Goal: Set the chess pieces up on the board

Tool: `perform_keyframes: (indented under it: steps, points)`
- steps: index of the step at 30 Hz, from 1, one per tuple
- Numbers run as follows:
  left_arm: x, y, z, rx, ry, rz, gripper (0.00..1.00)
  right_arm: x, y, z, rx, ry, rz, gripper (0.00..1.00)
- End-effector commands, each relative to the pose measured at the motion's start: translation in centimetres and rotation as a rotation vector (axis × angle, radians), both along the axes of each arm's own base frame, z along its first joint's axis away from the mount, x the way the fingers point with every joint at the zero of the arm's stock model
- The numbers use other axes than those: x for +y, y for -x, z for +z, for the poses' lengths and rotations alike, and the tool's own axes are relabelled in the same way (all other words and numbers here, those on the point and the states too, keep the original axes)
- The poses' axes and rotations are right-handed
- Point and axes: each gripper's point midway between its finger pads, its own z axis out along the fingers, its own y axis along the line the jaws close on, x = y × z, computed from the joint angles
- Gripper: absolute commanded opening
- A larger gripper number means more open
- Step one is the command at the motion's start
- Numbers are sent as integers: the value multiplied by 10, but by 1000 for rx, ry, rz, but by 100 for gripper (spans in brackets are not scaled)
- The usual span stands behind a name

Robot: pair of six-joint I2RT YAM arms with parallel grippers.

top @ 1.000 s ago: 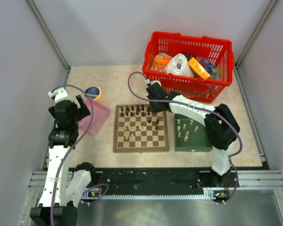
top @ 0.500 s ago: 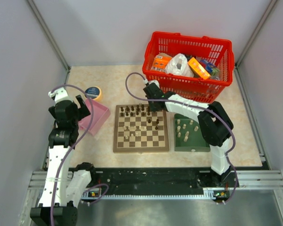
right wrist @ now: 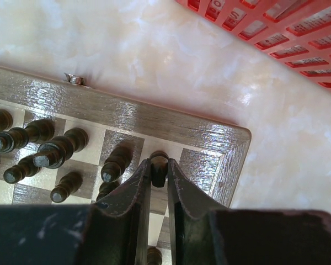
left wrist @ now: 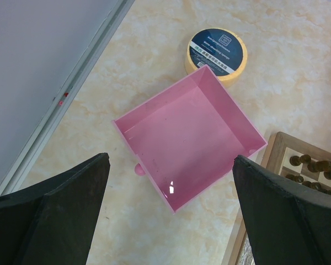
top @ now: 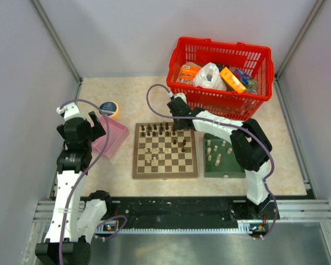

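Observation:
The board lies between the arms, with dark chess pieces along its far rows and a few scattered mid-board. Pale chess pieces stand on the green tray. My right gripper is over the board's far right corner. In the right wrist view, this gripper is shut on a dark chess piece over the far row, beside other dark pieces. My left gripper hangs open above the pink box, holding nothing.
A red basket full of packets stands just behind the board's far right corner. The green tray sits right of the board. A yellow tape roll lies behind the pink box. Walls close in on both sides.
My right gripper has shifted slightly left along the board's far edge and its elbow has swung inward, the dark piece still gripped. The left arm has not moved.

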Motion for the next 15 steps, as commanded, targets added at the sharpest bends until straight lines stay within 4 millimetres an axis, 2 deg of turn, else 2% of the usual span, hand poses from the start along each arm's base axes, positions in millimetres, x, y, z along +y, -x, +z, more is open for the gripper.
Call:
perform_keyframes:
  steps: [1, 10, 15]
  points:
    - [3, -2, 3, -16, -16, 6, 99, 13, -11, 13, -43, -39, 6, 16]
    - [2, -3, 2, -12, -16, 2, 99, 14, -8, 21, -45, -57, 22, 26]
    - [3, -3, 0, -5, -16, 5, 99, 14, -11, 40, -75, -78, 23, 33]
